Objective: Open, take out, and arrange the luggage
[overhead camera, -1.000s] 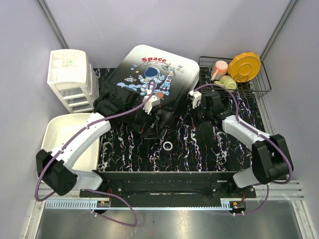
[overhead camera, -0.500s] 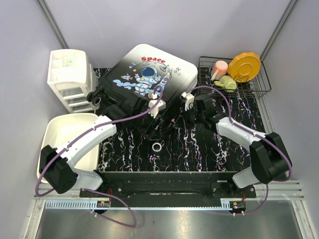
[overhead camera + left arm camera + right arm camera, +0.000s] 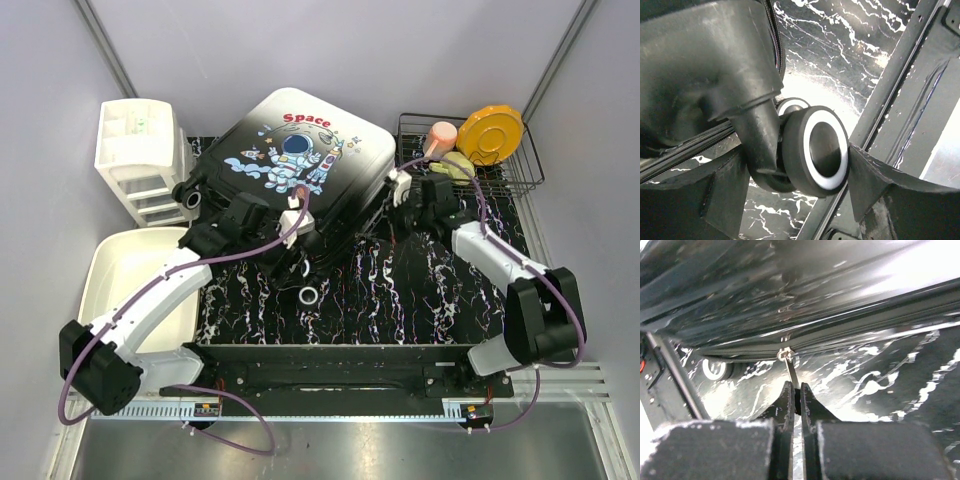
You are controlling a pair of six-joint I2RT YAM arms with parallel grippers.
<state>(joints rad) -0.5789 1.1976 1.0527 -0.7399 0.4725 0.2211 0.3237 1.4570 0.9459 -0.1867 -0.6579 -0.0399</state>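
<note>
Right gripper (image 3: 795, 388) pinched tight on the zipper pull (image 3: 790, 367); only its wrist view shows this. Left gripper (image 3: 797, 155) part-open, clamping a caster wheel (image 3: 822, 147). Top view: luggage (image 3: 300, 165) print-up at the table (image 3: 420, 290) back. Drawer unit (image 3: 140, 160) close left, wire rack (image 3: 520, 175) right. Open marble in front.

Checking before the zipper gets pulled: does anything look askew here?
Yes: the suitcase lies turned diagonally across the marbled table, its wheeled end crowding the white drawer unit. Nothing looks spilled or damaged.
</note>
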